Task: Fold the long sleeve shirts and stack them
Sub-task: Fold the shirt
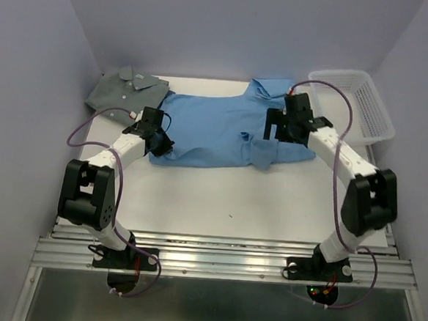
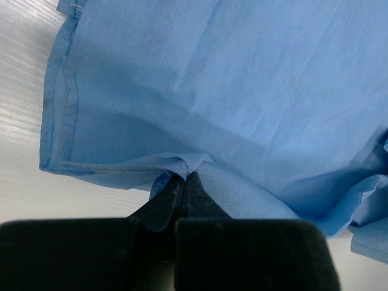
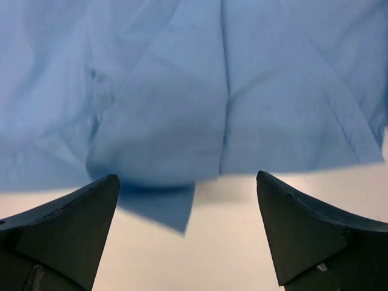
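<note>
A light sky-blue long sleeve shirt (image 1: 216, 127) lies spread across the middle of the table. My left gripper (image 1: 161, 145) is at the shirt's near left corner. In the left wrist view the gripper (image 2: 183, 177) is shut on a pinched fold of the blue cloth (image 2: 242, 91) beside the hem. My right gripper (image 1: 273, 129) hovers over the shirt's right side, close to a folded-in sleeve. It stands open (image 3: 188, 177) with nothing between the fingers, the blue cloth (image 3: 212, 91) just beyond the tips. A grey-green collared shirt (image 1: 127, 88) lies folded at the back left.
A white plastic mesh basket (image 1: 354, 103) stands at the back right corner. Bare white tabletop (image 1: 233, 206) runs between the blue shirt and the arm bases. Walls close in the left, back and right sides.
</note>
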`<state>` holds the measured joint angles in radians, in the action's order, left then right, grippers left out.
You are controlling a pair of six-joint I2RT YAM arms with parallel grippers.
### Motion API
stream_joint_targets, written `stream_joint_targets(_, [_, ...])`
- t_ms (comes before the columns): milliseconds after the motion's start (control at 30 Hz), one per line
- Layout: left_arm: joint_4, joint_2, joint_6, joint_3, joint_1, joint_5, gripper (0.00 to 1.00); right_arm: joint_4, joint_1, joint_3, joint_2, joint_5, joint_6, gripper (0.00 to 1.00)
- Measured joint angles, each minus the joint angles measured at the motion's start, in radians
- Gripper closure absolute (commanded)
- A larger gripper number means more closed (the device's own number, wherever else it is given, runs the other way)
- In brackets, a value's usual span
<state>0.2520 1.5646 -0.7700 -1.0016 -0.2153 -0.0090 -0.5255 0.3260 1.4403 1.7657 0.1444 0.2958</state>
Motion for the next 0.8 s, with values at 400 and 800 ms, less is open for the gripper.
stream_joint_targets(400, [0.008,0.005,0.027,-0.022,0.0,0.008,1.0,0.157,0.05,-0.299,-0.079,-0.213,0.014,0.16])
stream_joint_targets(800, [0.018,-0.034,0.028,-0.005,0.001,0.007,1.0,0.079,0.092,-0.296,-0.265,0.018,0.103,0.99])
